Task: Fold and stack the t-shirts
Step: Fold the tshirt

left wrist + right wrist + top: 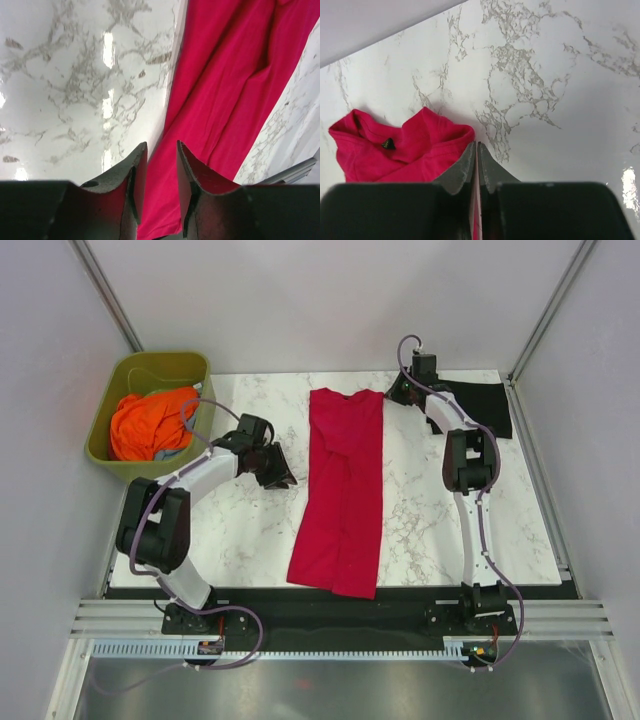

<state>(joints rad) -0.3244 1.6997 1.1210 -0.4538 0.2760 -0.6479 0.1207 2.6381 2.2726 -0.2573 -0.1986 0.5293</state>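
Observation:
The crimson red t-shirt (340, 490) lies folded into a long strip down the middle of the marble table (440, 530), collar at the far end. My left gripper (283, 476) hovers at the strip's left edge, and its jaws (160, 145) stand apart over the red cloth (230, 90) with nothing between them. My right gripper (401, 392) is at the shirt's far right corner. In the right wrist view its jaws (478, 144) are shut, with a thin strip of red between them and the bunched collar end (395, 150) just to the left. The black t-shirt (490, 406) lies at the back right, partly hidden by the right arm.
An olive-green tub (104, 438) holding orange cloth (145, 425) stands off the table's back left corner. Grey walls close in the back and both sides. Bare marble (230, 540) shows on either side of the red strip.

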